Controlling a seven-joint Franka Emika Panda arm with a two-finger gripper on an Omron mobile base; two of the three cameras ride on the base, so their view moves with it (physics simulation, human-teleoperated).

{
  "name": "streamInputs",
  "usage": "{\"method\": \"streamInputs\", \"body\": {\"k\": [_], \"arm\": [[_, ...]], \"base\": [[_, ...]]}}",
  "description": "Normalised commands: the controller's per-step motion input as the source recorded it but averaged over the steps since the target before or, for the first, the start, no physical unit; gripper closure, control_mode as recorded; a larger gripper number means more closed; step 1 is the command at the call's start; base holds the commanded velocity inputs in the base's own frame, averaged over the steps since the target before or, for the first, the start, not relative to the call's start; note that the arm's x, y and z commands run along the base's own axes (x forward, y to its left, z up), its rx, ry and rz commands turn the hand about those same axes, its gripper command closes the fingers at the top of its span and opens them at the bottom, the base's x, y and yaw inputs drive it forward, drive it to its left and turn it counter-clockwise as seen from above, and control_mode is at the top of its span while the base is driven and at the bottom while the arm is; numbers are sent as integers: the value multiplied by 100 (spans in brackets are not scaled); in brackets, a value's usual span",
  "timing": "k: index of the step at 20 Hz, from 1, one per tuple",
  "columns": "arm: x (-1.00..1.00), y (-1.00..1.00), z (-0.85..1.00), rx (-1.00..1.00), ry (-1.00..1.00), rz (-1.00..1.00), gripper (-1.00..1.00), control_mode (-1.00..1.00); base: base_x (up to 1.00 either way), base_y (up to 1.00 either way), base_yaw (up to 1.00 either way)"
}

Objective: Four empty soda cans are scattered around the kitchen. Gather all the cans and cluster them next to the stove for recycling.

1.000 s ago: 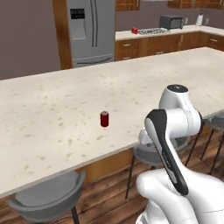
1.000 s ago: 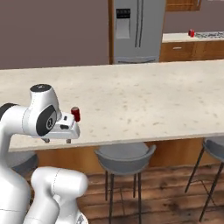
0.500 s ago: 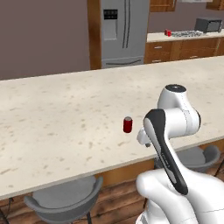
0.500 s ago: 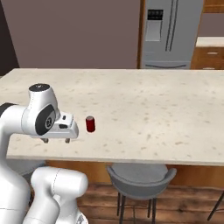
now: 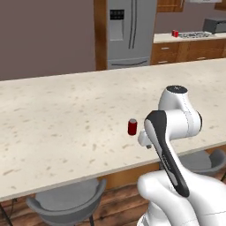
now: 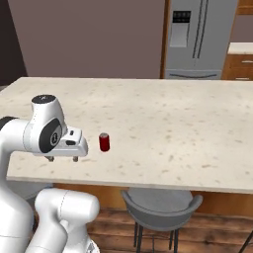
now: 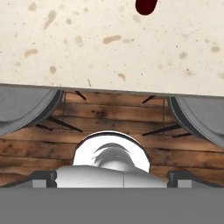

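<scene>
Left base view: one soda can (image 5: 132, 126) stands upright on the speckled island counter (image 5: 66, 119), near its front edge, just left of the white arm's hand. Far behind, two more cans sit on the back counter beside the stove (image 5: 194, 34), right of the steel fridge (image 5: 131, 33).

Right base view: the near can (image 6: 104, 142) stands just right of the gripper (image 6: 62, 159), apart from it; the gripper points down over the counter's front edge, its two fingertips spread wide with nothing between them.

Hand view: the can (image 7: 146, 6) sits at the top edge; stool seats (image 7: 22, 107) and wood floor show beneath the counter edge.
</scene>
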Motion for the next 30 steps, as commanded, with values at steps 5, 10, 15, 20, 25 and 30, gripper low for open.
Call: {"method": "streamInputs", "body": {"k": [5, 10, 15, 20, 25, 30], "arm": [[0, 0, 0, 0, 0, 0, -100, 100], [0, 0, 0, 0, 0, 0, -100, 100], [0, 0, 0, 0, 0, 0, -100, 100], [0, 0, 0, 0, 0, 0, -100, 100], [0, 0, 0, 0, 0, 0, -100, 100], [48, -1, 1, 1, 0, 0, -100, -100]], "base": [[57, -42, 22], [51, -46, 30], [61, -21, 11], [61, -1, 0], [63, 0, 0], [11, 0, 0]]}}
